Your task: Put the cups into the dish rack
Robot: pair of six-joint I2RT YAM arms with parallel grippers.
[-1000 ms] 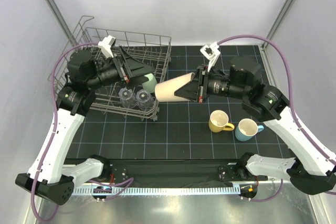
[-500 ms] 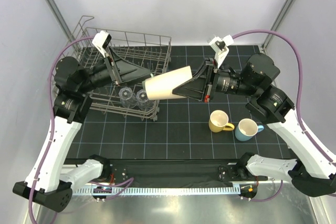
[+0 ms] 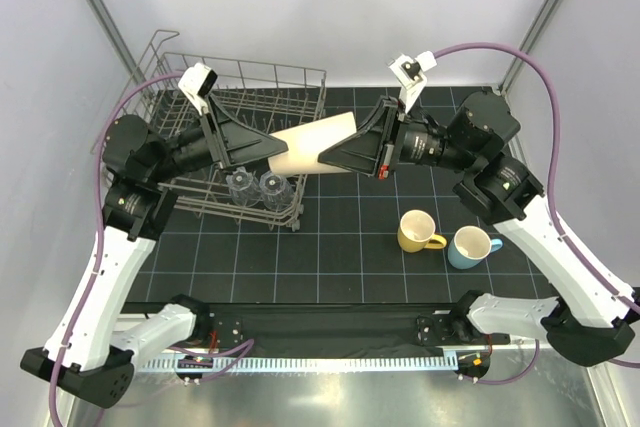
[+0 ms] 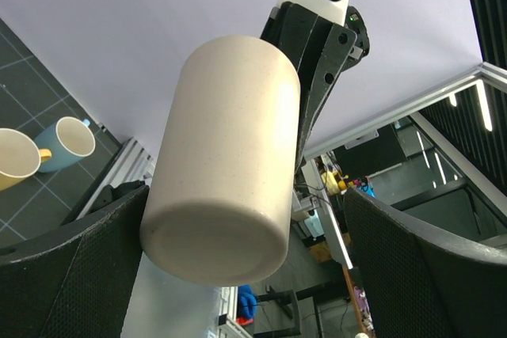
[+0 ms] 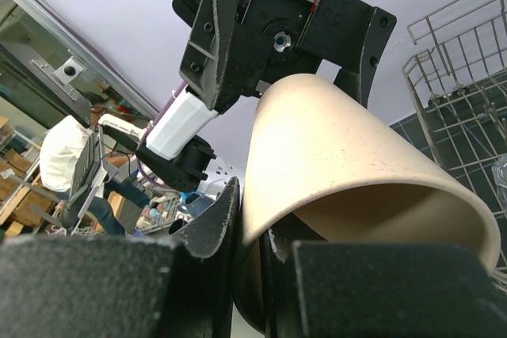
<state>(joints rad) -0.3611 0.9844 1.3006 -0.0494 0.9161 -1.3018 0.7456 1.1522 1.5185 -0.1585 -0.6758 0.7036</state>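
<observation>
Right gripper (image 3: 338, 152) clamped on the rim of the tan cup (image 3: 305, 142), which is held sideways in the air above the dish rack (image 3: 313, 97) at its right wall. The cup's base sits between the wide-open jaws of the left gripper (image 3: 268, 143); contact unclear. Two clear tumblers (image 3: 240, 184) are racked. Yellow mug (image 3: 417, 230) and light-blue mug (image 3: 470, 245) wait on the mat. The left arm over the rack crowds the drop.

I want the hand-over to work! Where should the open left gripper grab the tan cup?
Probably best to grip the tan cup by its round sides near the closed bottom, coming straight in from that end. The cup lies sideways with its bottom pointing at the open left gripper, and the right gripper pinches the rim at the other end.
</observation>
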